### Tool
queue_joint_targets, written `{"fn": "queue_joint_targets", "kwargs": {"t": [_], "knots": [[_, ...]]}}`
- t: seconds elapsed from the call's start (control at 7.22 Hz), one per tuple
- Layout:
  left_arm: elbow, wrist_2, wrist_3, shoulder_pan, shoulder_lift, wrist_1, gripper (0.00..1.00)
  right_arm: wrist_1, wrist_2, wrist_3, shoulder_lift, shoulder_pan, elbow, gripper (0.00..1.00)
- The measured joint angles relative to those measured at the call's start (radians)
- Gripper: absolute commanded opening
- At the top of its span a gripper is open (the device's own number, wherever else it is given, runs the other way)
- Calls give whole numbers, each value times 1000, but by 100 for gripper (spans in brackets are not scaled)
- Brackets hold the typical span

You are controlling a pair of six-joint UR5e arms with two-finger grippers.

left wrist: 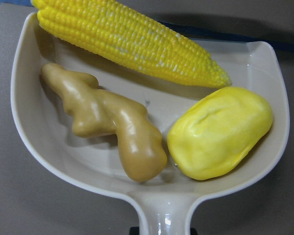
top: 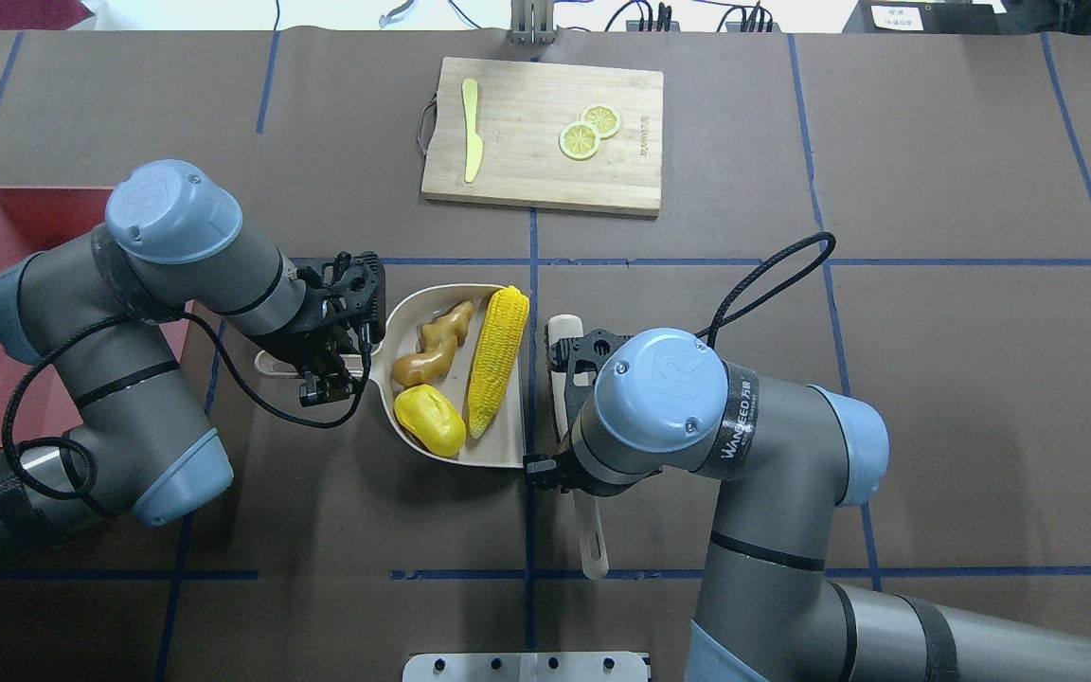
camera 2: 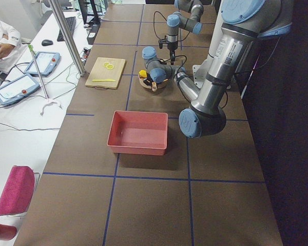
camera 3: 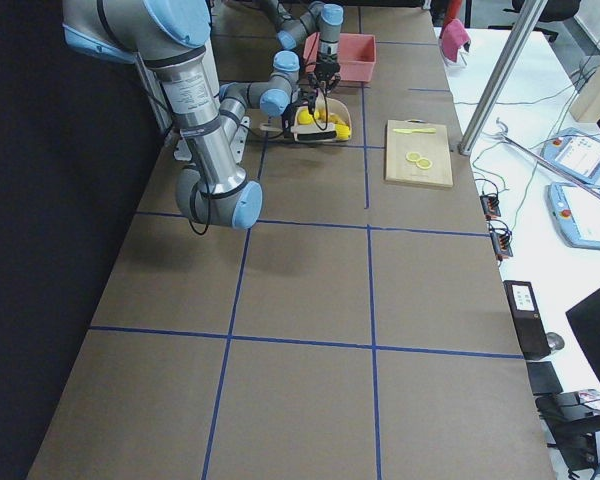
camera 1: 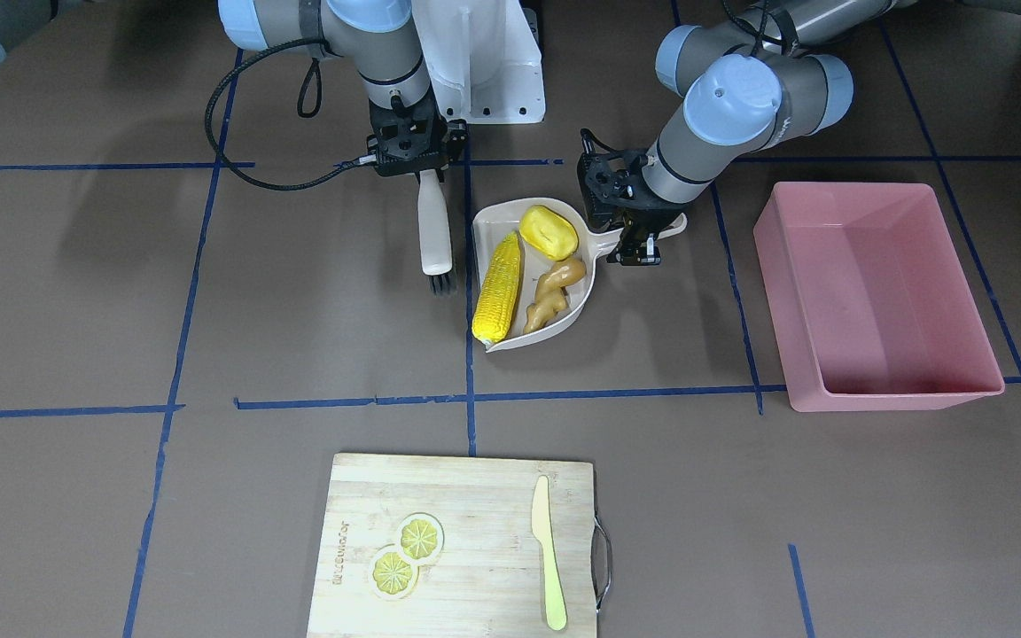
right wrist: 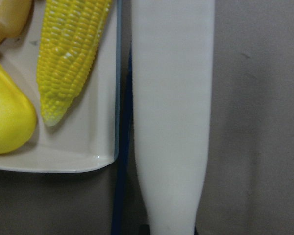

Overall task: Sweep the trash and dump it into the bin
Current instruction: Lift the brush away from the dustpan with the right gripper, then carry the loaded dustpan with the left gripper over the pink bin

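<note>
The beige dustpan point(camera 1: 493, 226) lies mid-table and holds the yellow corn cob point(camera 1: 497, 288), the yellow potato-like piece point(camera 1: 549, 232) and the tan ginger root point(camera 1: 555, 292). All three show close up in the left wrist view: corn point(left wrist: 132, 41), potato point(left wrist: 219, 132), ginger point(left wrist: 108, 120). My left gripper point(camera 1: 639, 244) is shut on the dustpan's handle. My right gripper point(camera 1: 422, 173) is shut on a white brush point(camera 1: 433, 230), which stands beside the pan's open edge, next to the corn point(right wrist: 68, 54). The pink bin point(camera 1: 883, 292) stands empty beyond my left arm.
A wooden cutting board point(camera 1: 475, 496) with two lemon slices point(camera 1: 406, 554) and a yellow-green toy knife point(camera 1: 548, 549) lies at the far side of the table. A white mount point(camera 1: 484, 62) sits at the robot's base. Blue tape lines cross the brown table.
</note>
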Motion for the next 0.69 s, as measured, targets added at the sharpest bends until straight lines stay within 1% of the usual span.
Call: {"fn": "queue_joint_targets", "kwargs": {"t": [0.42, 0.69], "knots": [[14, -3, -55, -3, 49, -173, 0, -6, -2, -43, -36, 15, 8, 0], [15, -39, -71, -22, 65, -233, 0, -5, 0, -89, -77, 29, 32, 0]]}}
